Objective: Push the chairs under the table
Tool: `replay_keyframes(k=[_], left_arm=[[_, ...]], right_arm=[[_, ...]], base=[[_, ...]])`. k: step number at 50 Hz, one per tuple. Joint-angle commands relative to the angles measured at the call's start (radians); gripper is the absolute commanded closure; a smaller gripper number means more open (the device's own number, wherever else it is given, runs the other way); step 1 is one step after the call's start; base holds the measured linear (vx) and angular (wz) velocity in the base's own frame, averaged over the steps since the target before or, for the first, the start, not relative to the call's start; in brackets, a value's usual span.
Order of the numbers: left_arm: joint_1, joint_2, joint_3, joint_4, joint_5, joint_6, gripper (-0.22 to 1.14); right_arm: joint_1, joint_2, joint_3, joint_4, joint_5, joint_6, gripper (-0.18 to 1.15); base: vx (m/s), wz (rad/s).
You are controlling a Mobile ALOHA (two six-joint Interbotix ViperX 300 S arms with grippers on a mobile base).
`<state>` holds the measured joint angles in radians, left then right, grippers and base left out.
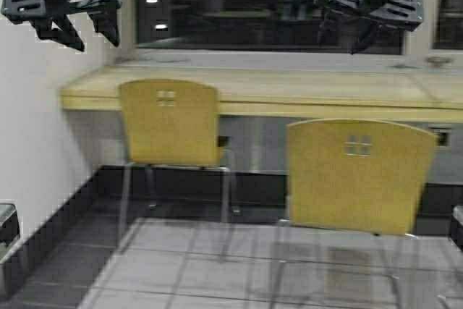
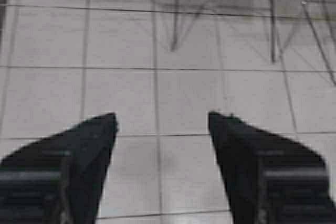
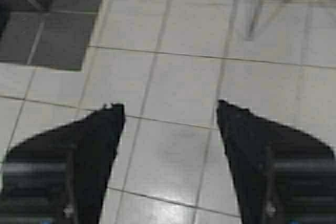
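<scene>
The left pincer (image 1: 81, 37) is being held high at about ten o'clock in the high view, its fingers spread well apart and nothing being gripped. In the left wrist view the same left pincer (image 2: 161, 121) is being shown with a wide gap between its dark fingertips (image 2: 100, 129), and only the pale tiled floor (image 2: 131, 87) is being seen through that gap. The right pincer (image 1: 362, 41) is being held at about one o'clock in the high view, likewise raised; the right wrist view is showing it spread wide over the tiles, nothing being held.

Below the arms, two chairs are being shown. The far chair (image 1: 170, 122) is standing at about ten o'clock from the centre, its backrest touching or just beside the front edge of the counter (image 1: 289, 92). The near chair (image 1: 356, 175) is standing at about four o'clock, apart from the counter's edge and closer to the robot. The counter is running across the scene from nine to three o'clock beneath a dark window (image 1: 268, 5).

No chair is being touched, so the approach step is judged to be in hand. The next move is judged to call for the robot being shifted to the right along the counter, the pincers still raised and the near chair untouched.
</scene>
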<state>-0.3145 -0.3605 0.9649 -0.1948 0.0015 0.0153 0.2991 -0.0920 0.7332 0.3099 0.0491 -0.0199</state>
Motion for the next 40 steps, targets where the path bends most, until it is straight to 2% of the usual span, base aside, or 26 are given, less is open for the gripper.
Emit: replay_keyframes(k=[1,14,23,28,40], left_arm=[[-0.003,-0.006,-0.015,0.0,-0.005,-0.005,0.02],[-0.003,-0.017,-0.008,-0.026,-0.005,-0.006,0.02],[0.011,-0.008,0.011,-0.115,-0.028,-0.005,0.02],[0.012,0.012,0.031,-0.156,-0.038,-0.005,0.02],[0.012,0.117,0.055,-0.187,-0.109,-0.005,0.02]], right_arm=[[0.0,-0.021,-0.014,0.002,0.003,-0.002,0.08],[0.0,0.026,-0.014,0.002,0.005,0.0,0.08],[0.0,0.029,-0.025,0.002,0.015,0.02,0.08],[0.0,0.029,-0.023,0.002,0.015,0.021,0.08],[0.0,0.075,-0.041,0.008,0.025,0.032,0.08]], base=[[-0.04,-0.38],[-0.03,-0.45],[0.0,-0.43],[0.03,-0.29],[0.05,-0.17]])
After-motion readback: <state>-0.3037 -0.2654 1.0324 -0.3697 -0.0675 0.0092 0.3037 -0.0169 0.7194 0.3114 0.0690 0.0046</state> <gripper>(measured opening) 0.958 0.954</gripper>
